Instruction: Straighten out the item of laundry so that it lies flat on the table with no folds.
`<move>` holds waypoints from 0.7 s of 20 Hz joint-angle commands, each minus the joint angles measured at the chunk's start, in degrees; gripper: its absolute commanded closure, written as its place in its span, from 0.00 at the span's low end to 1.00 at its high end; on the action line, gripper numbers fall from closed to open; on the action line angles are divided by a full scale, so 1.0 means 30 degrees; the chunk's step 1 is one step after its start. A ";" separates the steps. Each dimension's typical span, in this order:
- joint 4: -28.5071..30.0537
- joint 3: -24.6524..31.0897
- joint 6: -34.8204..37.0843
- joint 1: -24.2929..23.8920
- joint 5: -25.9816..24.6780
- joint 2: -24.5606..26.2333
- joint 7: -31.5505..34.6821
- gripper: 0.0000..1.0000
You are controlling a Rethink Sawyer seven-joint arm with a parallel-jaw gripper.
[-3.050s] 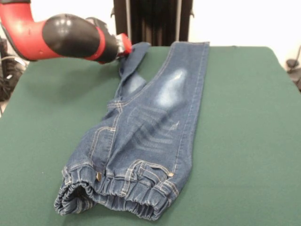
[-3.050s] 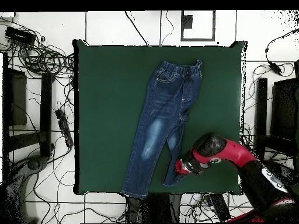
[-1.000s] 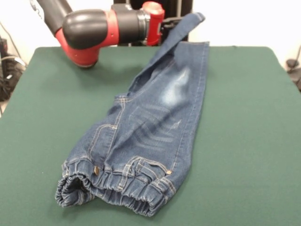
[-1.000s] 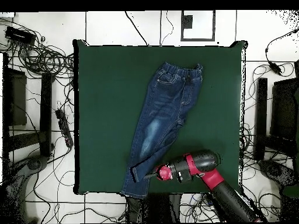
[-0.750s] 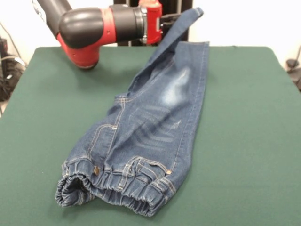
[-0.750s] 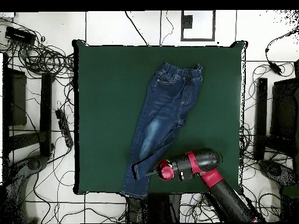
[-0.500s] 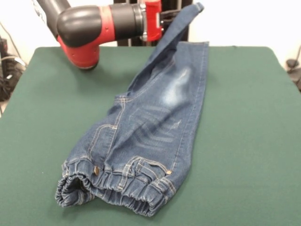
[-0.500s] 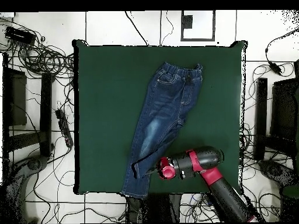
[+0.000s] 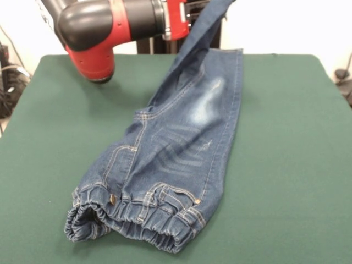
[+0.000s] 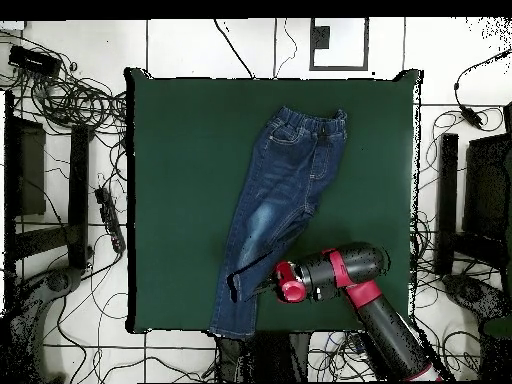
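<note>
Green table (image 9: 286, 137); jeans (image 9: 176, 148) one leg lifted, folded across other.

Red and black arm (image 9: 104, 25) lies near horizontal, raised, its red elbow joint bending downward. Red wrist collar (image 10: 291, 281) faces sideways. Gripper (image 9: 193, 12) at the forearm's end, jaws clamped on lifted blue denim trouser leg (image 9: 201, 30).
</note>
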 commanded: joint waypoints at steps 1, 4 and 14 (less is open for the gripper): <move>-0.1687 0.1305 0.2673 0.0455 0.1103 0.0103 -0.4738 1.00; -0.1841 0.1157 0.2906 0.0477 0.0919 -0.0234 -0.4419 1.00; -0.2059 0.0730 0.3098 0.0692 0.0680 -0.1352 -0.3522 1.00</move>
